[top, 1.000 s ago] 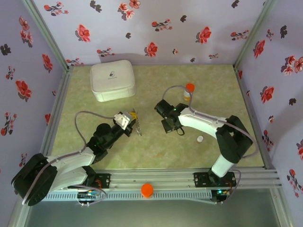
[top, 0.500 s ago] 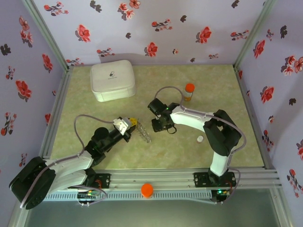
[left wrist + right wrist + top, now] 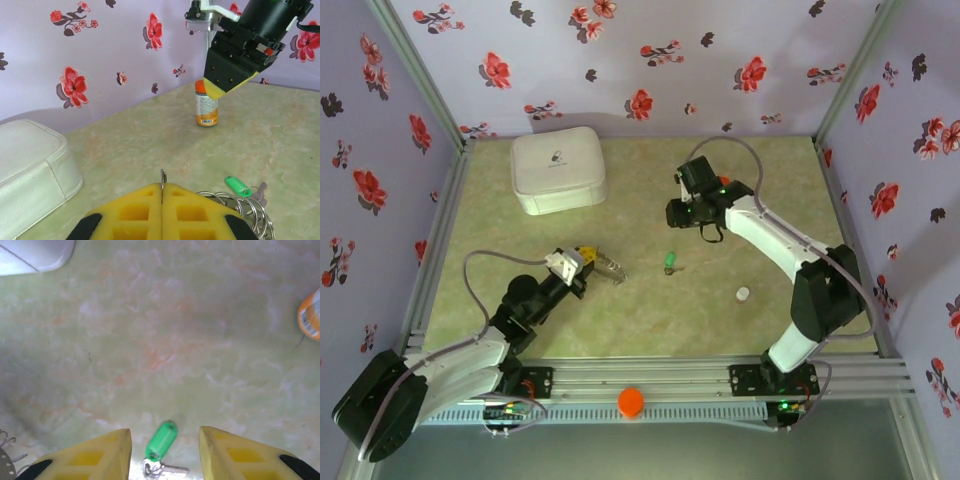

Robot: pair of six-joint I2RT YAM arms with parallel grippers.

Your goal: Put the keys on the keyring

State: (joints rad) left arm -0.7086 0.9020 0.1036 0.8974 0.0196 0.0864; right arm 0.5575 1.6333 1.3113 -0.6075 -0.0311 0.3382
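Observation:
My left gripper [image 3: 582, 264] is shut on the thin metal edge of the keyring [image 3: 162, 179], which pokes up between its yellow pads. The ring's wire loops [image 3: 246, 209] hang to the right above the table, and from above the keyring [image 3: 611, 268] shows just right of the gripper. A green-tagged key [image 3: 669, 262] lies loose on the mat right of the ring. My right gripper [image 3: 686, 212] hovers farther back, open and holding nothing. In the right wrist view the green key [image 3: 161, 440] lies on the table below, between the spread fingers [image 3: 100, 457].
A white zip case [image 3: 558, 168] stands at the back left. An orange-capped bottle [image 3: 206, 105] stands behind the right gripper. A small white cap [image 3: 743, 294] lies at the right. An orange cap [image 3: 631, 401] rests on the front rail.
My right gripper has opened and let the green key drop onto the mat, then pulled up and back. My left gripper has shifted slightly left with the ring.

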